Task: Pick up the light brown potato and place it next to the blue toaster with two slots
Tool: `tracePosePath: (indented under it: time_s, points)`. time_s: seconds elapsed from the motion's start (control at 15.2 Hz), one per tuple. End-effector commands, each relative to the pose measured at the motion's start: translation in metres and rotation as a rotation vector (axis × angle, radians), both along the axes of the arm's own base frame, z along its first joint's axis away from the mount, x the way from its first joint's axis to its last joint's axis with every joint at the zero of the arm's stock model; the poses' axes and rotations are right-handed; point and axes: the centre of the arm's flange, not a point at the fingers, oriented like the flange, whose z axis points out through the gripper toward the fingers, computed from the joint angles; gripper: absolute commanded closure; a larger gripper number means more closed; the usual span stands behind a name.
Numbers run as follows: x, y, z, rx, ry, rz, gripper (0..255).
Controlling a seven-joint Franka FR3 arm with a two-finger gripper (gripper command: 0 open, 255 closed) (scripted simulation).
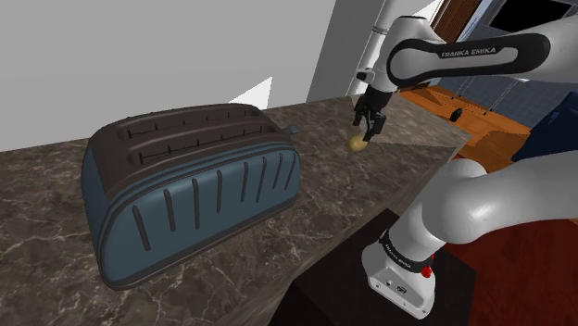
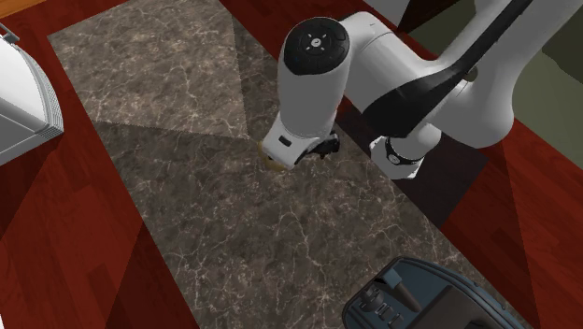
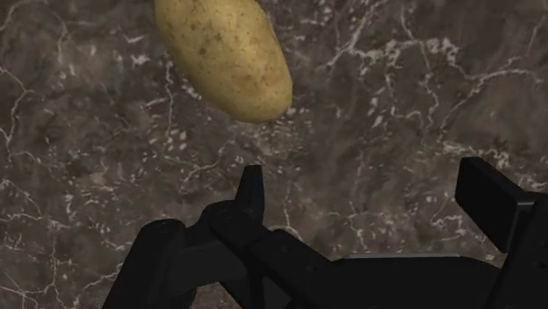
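**Gripper spread over the potato**

The gripper (image 3: 373,189) hovers low with its 2 fingers spread, holding nothing. The light brown potato (image 3: 224,54) lies on the dark marble counter (image 1: 343,190) just beyond the fingertips, well apart from the blue toaster (image 1: 190,185).

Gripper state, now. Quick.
Gripper: open, fingers apart, holding nothing. The potato lies on the counter ahead of the fingertips, not between them.

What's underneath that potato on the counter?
The potato lies on the dark veined countertop. The patch directly beneath it is covered by the potato itself, so nothing more can be told.
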Motion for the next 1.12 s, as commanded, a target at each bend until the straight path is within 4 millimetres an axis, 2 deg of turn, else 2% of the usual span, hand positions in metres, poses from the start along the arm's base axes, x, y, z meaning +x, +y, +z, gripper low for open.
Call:
tracePosePath:
  time_s: [0.0, 0.33, 0.79, 1.06]
  points:
    - [0.008, -0.021, -0.017, -0.009, 0.009, 0.093, 0]
    - [0.029, -0.062, -0.052, -0.024, 0.028, 0.287, 0]
    - [0.027, -0.064, -0.089, -0.024, 0.028, 0.287, 0]
    - [0.027, -0.065, -0.092, -0.024, 0.028, 0.287, 0]
